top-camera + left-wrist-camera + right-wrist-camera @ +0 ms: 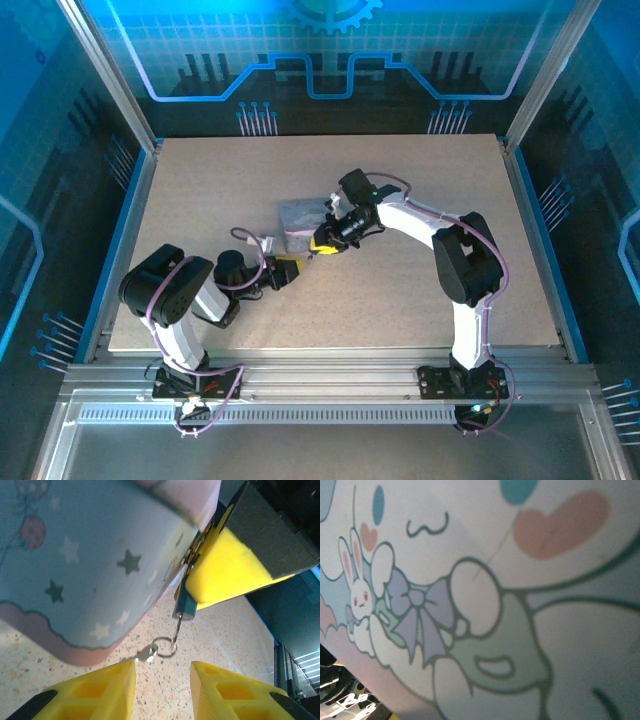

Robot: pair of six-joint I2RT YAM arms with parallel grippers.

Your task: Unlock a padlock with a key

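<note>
Low in the frame, the left claw (162,675) stands open and empty beneath the key (176,630) hanging from the padlock (184,605); the right claw (323,243) grips the padlock.

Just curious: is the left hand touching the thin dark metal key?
Apart. Left wrist view: speckled table shows between the thin dark metal key and the left hand.

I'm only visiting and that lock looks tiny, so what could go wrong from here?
The left claw is open, so nothing grips the key sticking out of the padlock; it may slip out. When it closes, the claw could catch the key ring instead of the thin key. The right claw sits right at the padlock beside the cartoon tin, so a bump might shift both.
</note>
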